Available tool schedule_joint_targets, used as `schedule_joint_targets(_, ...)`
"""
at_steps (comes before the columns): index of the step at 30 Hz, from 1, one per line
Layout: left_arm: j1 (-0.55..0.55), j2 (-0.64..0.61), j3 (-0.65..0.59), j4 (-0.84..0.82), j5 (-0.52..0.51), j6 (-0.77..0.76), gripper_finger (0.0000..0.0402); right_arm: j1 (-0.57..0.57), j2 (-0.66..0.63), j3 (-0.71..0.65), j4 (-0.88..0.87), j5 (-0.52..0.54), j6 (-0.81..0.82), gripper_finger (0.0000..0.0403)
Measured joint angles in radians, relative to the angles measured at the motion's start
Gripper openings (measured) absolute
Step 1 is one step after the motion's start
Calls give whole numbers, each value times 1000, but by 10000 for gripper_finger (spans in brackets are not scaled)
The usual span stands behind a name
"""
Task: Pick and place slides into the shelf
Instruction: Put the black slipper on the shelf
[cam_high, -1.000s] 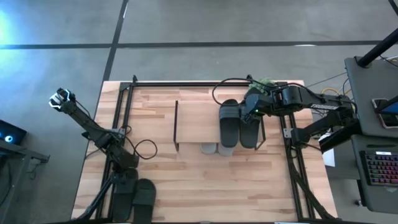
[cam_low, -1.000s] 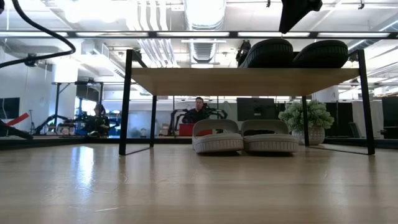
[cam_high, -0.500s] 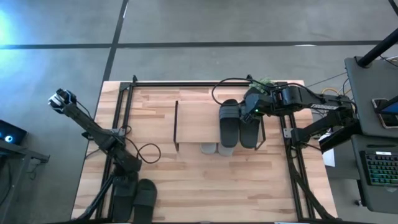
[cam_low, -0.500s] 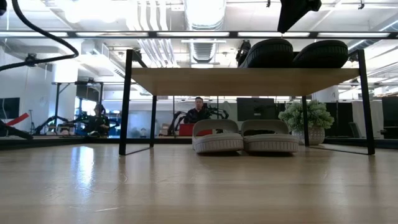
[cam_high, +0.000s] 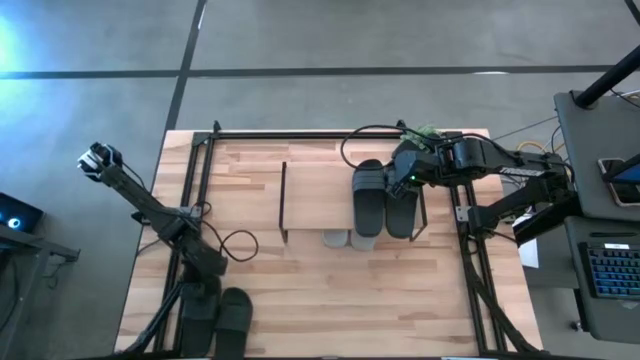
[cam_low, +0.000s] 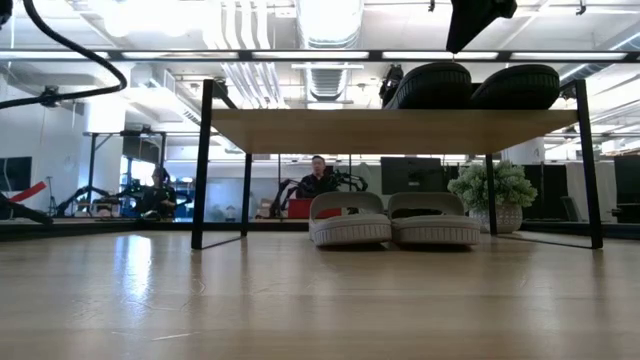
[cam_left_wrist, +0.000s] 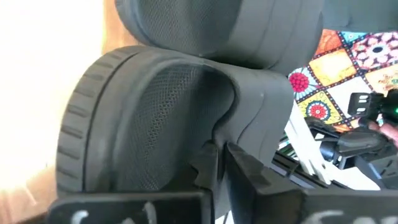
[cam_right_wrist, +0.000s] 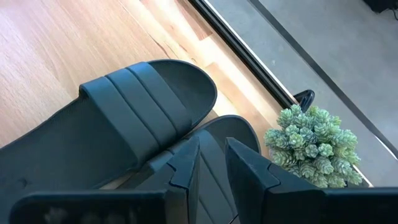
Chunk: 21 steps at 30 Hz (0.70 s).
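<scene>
Left gripper (cam_left_wrist: 217, 163) fingers pinched shut beside a black slide's strap (cam_left_wrist: 249, 93), holding nothing. Right gripper (cam_right_wrist: 211, 163) fingers apart, hovering over shelf-top slides (cam_high: 385, 195).

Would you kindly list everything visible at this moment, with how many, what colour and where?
Black slides on shelf: two, on the top board's right part.
Light grey slides: two, side by side on the table under the shelf.
Black slides at table corner: two, near left corner.
Shelf: one, light wood top, black wire legs, mid-table.
Plant: one, green, by the table's far right edge.
People: two, in the room behind.
Left gripper: over the corner slides, fingers nearly together.
Right gripper: above the shelf's slides, empty.
</scene>
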<state>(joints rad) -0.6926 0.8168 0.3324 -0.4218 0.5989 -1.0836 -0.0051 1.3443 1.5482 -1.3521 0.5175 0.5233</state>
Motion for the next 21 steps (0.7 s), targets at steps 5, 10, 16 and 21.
schedule_joint_targets(5,-1,-38,11,-7,-43,-10,1,0,0,0,0,1,0,68)
schedule_joint_targets(10,-2,-63,11,-45,-125,-11,1,0,0,-6,1,7,0,68)
schedule_joint_targets(16,-2,-58,24,-165,-185,-12,41,0,0,-8,1,7,0,68)
schedule_joint_targets(21,-1,-44,23,-180,-189,-11,97,0,0,-9,1,7,0,68)
